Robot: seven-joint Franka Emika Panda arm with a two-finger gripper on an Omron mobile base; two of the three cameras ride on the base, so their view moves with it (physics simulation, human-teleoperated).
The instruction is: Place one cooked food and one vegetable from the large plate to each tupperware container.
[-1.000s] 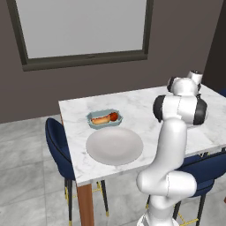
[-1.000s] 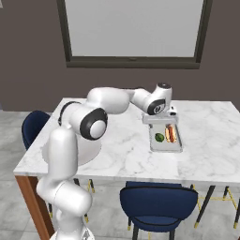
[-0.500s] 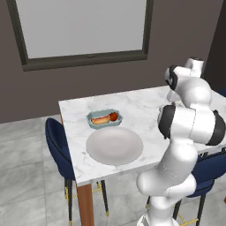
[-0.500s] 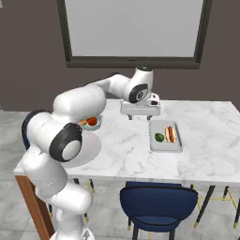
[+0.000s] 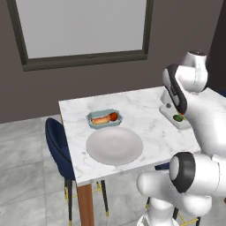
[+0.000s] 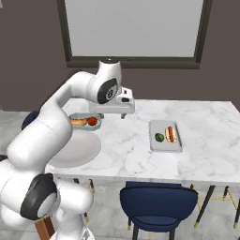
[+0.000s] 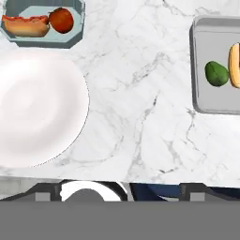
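The gripper (image 6: 123,114) is hanging above the marble table (image 6: 206,136) with jaws released, gripping nothing. In the hand view, the bare plate (image 7: 33,110) is lying at 9 o'clock, the blue tub (image 7: 70,37) with hot dog (image 7: 26,26) and tomato (image 7: 61,19) at 11, and the grey tub (image 7: 206,101) holding a green vegetable (image 7: 216,73) and a hot dog at 3.

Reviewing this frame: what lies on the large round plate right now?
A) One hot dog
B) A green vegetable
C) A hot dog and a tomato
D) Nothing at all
D: the large plate is bare, while the blue-green tub holds a hot dog and a red tomato, and the grey tub holds a green vegetable and another hot dog.
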